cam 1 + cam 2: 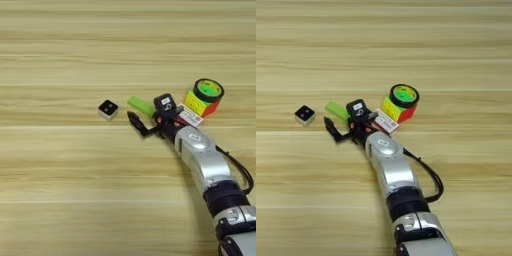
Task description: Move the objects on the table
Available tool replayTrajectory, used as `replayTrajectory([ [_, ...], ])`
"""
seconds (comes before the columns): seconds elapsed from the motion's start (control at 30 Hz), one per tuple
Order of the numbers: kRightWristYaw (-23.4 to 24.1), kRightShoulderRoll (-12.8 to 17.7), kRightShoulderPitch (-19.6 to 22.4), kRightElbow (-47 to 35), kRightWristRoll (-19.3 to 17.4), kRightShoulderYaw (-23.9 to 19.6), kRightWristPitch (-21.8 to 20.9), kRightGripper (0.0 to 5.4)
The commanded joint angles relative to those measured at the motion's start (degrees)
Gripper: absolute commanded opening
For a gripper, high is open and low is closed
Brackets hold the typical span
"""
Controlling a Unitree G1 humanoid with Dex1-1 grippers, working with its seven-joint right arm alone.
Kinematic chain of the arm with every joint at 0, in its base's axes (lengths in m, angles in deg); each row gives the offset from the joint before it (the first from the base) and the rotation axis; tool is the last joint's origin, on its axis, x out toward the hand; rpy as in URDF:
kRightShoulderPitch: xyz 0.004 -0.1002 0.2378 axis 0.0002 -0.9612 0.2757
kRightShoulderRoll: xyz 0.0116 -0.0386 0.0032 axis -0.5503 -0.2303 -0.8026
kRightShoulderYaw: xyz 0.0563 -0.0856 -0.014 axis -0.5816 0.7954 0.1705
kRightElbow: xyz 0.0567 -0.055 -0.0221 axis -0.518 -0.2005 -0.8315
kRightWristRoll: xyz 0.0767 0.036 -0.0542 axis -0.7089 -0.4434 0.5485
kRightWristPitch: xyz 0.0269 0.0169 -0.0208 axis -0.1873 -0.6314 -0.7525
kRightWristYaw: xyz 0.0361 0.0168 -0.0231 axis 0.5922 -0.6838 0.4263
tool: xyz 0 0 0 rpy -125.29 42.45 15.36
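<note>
Likely light and stiff, the green bar (140,105) lies between my spread gripper (148,111) fingers; I'd pinch its middle.

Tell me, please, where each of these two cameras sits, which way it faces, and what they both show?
Left eye view: on the robot's head, looking down on the table; the right arm enters from the bottom right, gripper by the lime-green bar.
Right eye view: same head, set slightly to the right, facing down; the silver forearm rises from the bottom edge.
Shared: puzzle cube with tape ring on top, white-and-red card, tiny box.
</note>
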Motion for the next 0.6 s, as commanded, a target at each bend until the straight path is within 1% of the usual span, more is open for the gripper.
replayTrajectory([
  [0.03,0.5,0.7,4.9,-1.3,-0.2,-0.8,-1.8,5.36],
  [0.2,0.1,0.6,4.8,-0.5,-0.2,-0.6,-1.4,5.36],
  [0.33,-0.2,0.8,4.9,0.1,-0.2,-0.6,-1.3,4.84],
  [0.4,-0.3,0.8,5.1,0.8,-0.2,-0.8,-1.2,4.43],
  [0.6,-0.8,0.8,5.4,1.6,-0.4,-1.2,-1.0,3.71],
])
